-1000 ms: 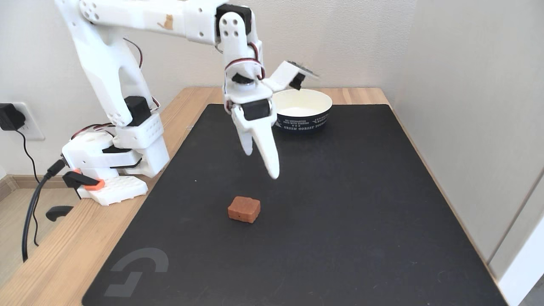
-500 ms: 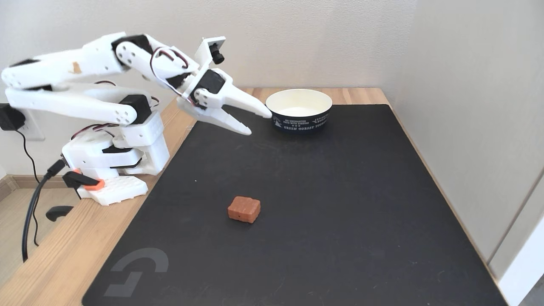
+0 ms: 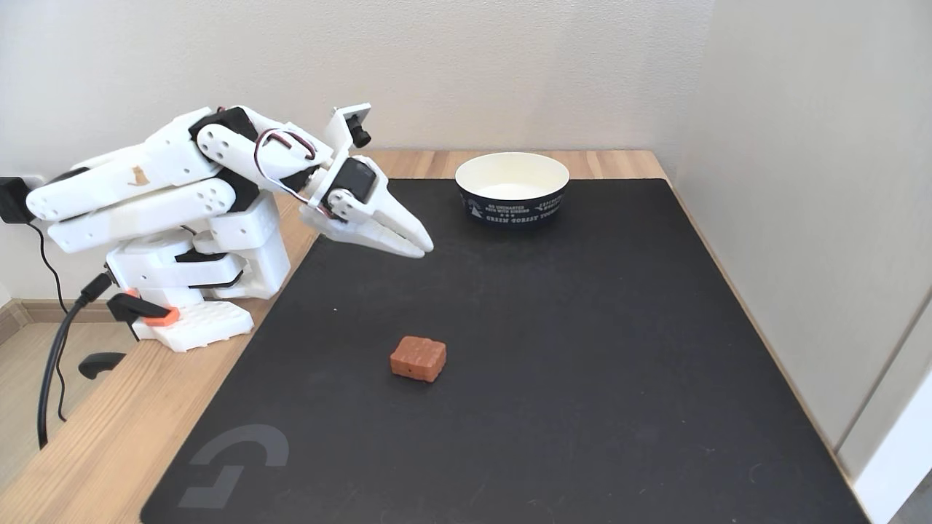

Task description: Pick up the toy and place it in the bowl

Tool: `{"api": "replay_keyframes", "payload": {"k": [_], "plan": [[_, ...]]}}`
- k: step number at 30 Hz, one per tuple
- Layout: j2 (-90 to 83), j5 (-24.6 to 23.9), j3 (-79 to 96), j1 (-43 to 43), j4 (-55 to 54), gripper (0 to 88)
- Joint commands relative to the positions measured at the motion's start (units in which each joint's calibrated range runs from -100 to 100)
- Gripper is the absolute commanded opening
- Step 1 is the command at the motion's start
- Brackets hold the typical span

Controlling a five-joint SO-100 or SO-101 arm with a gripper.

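In the fixed view the toy [image 3: 418, 358], a small reddish-brown block with a ridged top, lies on the black mat [image 3: 553, 349] near its middle. The bowl [image 3: 512, 188], white inside and navy outside with white print, stands at the mat's far edge with nothing in it. My white gripper [image 3: 424, 249] hangs folded back at the mat's upper left, well above and behind the toy and left of the bowl. Its fingers are together with nothing between them.
The arm's base [image 3: 193, 280] is clamped to the wooden table [image 3: 102, 437] left of the mat, with a black cable [image 3: 51, 364] hanging off the left edge. A wall panel [image 3: 815, 218] runs along the right side. The mat is bare around the toy.
The arm has pulled back and folded down toward its base. The gripper, spread half a second ago near the bowl, has shut and dropped lower left. The toy has not moved.
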Motion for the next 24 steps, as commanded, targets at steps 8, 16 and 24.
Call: {"api": "replay_keyframes", "payload": {"k": [8,16,24], "plan": [[-0.8,7.2,0.8,0.2,-0.1,3.3],[-0.9,7.2,0.8,0.3,-0.1,3.3],[-0.9,7.1,0.8,0.4,-0.1,3.3]]}}
